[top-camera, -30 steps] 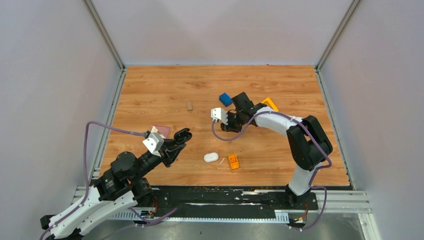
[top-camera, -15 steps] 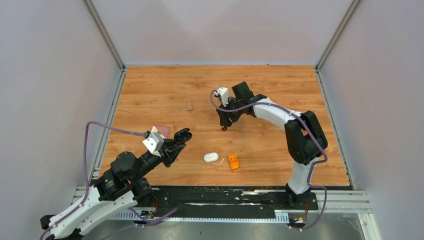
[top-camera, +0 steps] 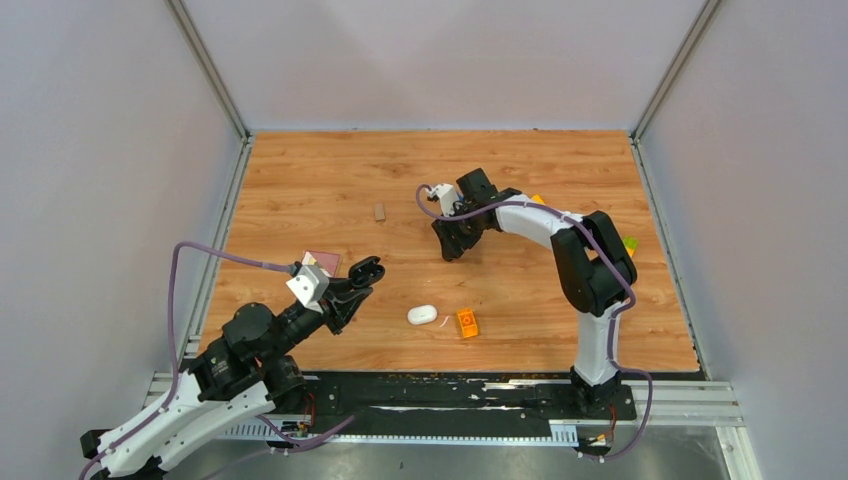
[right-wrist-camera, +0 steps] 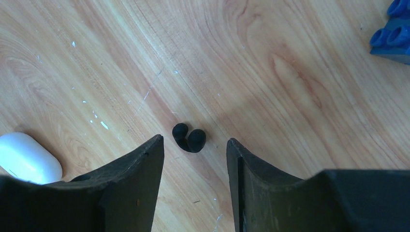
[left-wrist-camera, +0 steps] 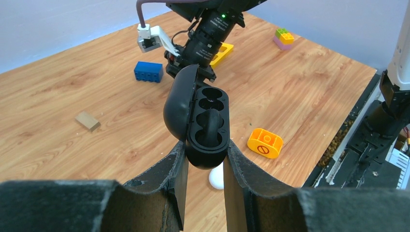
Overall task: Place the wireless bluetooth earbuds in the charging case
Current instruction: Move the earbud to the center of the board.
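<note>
My left gripper (top-camera: pixel 366 268) is shut on a black earbud charging case (left-wrist-camera: pixel 203 121), held above the table with its lid open and its dark wells facing the camera. I cannot tell if a bud sits in them. A small black earbud (right-wrist-camera: pixel 189 138) lies on the wood just beyond the tips of my right gripper (right-wrist-camera: pixel 193 142), which is open and low over the table (top-camera: pixel 449 247). A second earbud is not in view. A closed white oval case (top-camera: pixel 422 314) lies on the table, and it also shows in the right wrist view (right-wrist-camera: pixel 26 158).
An orange block (top-camera: pixel 466 322) lies right of the white case. A blue brick (left-wrist-camera: pixel 148 71) and a yellow piece (left-wrist-camera: pixel 221 50) sit by the right gripper. A small wooden block (top-camera: pixel 379 211), a maroon card (top-camera: pixel 322 262) and a green-purple brick (top-camera: pixel 629 243) lie further off.
The right arm has stayed low over the black earbud, its gripper now pointing down at the table. The left arm with the black case has not moved.
</note>
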`<state>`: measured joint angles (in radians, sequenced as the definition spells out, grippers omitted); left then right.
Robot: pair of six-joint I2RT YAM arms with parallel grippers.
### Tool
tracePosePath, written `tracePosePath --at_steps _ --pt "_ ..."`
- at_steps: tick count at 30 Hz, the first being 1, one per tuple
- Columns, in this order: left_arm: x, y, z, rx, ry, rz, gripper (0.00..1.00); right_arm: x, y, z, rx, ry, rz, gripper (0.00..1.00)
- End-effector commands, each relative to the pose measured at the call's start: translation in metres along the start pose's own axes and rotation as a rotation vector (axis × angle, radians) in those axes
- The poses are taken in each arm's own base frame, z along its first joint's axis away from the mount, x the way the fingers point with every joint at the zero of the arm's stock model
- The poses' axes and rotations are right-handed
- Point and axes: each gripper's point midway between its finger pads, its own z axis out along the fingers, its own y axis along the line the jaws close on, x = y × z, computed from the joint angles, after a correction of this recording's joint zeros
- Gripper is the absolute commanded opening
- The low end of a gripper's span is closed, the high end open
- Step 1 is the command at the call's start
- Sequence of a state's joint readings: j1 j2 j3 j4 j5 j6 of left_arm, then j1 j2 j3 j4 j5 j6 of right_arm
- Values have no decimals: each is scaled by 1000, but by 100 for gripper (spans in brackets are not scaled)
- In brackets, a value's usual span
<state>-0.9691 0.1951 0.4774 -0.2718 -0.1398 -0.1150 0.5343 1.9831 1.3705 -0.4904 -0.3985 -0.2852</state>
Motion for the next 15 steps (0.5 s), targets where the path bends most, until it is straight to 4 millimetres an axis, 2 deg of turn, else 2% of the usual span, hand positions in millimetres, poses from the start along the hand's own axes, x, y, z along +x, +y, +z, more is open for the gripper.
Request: tracePosePath --at_steps 1,10,15 --pt "-4 -4 3 14 -11 -6 0 -14 1 0 -3 -22 -1 51" --pt "-3 -4 3 17 -8 -6 0 -8 3 9 69 26 -64 48" --pt "-2 -4 4 16 -4 -5 0 -3 2 12 99 54 -102 42"
